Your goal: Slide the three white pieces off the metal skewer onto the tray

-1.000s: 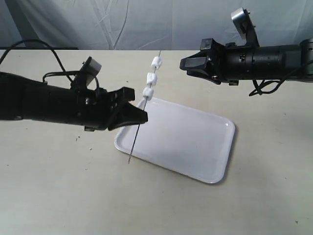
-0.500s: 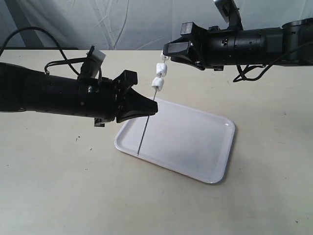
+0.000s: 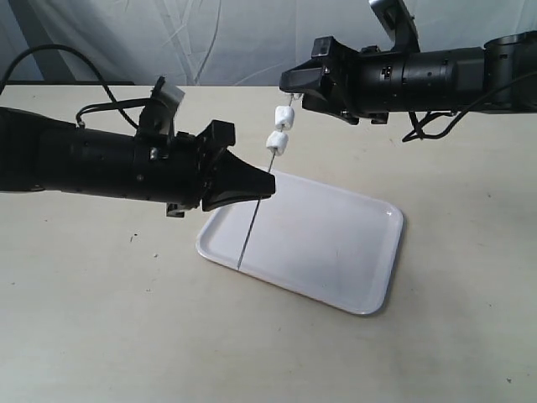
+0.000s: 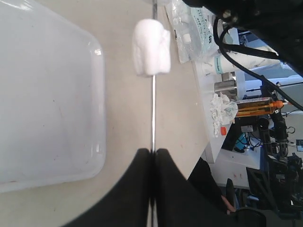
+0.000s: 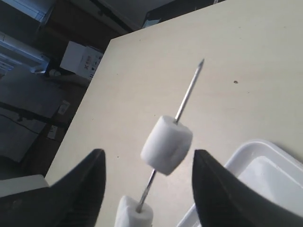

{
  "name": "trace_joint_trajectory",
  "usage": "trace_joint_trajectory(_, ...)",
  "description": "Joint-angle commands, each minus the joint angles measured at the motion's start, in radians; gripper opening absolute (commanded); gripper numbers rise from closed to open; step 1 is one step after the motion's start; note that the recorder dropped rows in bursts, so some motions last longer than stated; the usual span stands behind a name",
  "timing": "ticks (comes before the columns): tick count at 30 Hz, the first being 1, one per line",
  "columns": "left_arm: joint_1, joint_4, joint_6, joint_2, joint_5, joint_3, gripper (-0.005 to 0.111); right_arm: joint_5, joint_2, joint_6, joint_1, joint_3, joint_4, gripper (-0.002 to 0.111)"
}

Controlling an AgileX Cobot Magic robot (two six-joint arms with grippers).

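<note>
Exterior: left claw [image 3: 252,186] pinches the thin grey metal skewer [image 3: 254,217] mid-shaft, tilted above the glossy white rectangular tray [image 3: 336,243]. Two small white marshmallow-like pieces [image 3: 276,143] show, the third's mostly hidden at the right claw [image 3: 294,91].
Left wrist: fingers pressed tight on the rod, nearest piece well up the shaft.
Right wrist: jaws spread wide either side of the top piece, not touching; tip sticks out over the pale surface [image 5: 213,47].
Changed: right claw came in from well apart and opened wider.
Meaning: nothing's off yet, looks lined up for the first pull.
</note>
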Motion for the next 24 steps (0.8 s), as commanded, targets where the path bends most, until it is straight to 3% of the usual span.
trace_joint_trajectory(1, -0.006, -0.008, 0.014, -0.011, 0.009, -0.004, 0.000, -0.035, -0.001, 0.015, 0.000, -0.008, 0.004, 0.045)
trace_joint_trajectory(5, -0.006, -0.008, 0.016, -0.011, -0.002, -0.004, 0.000, -0.037, -0.001, 0.015, 0.000, -0.008, 0.004, 0.035)
trace_joint_trajectory(24, -0.006, -0.008, 0.018, -0.011, 0.015, -0.004, 0.000, -0.034, -0.001, 0.016, 0.000, -0.017, 0.004, 0.035)
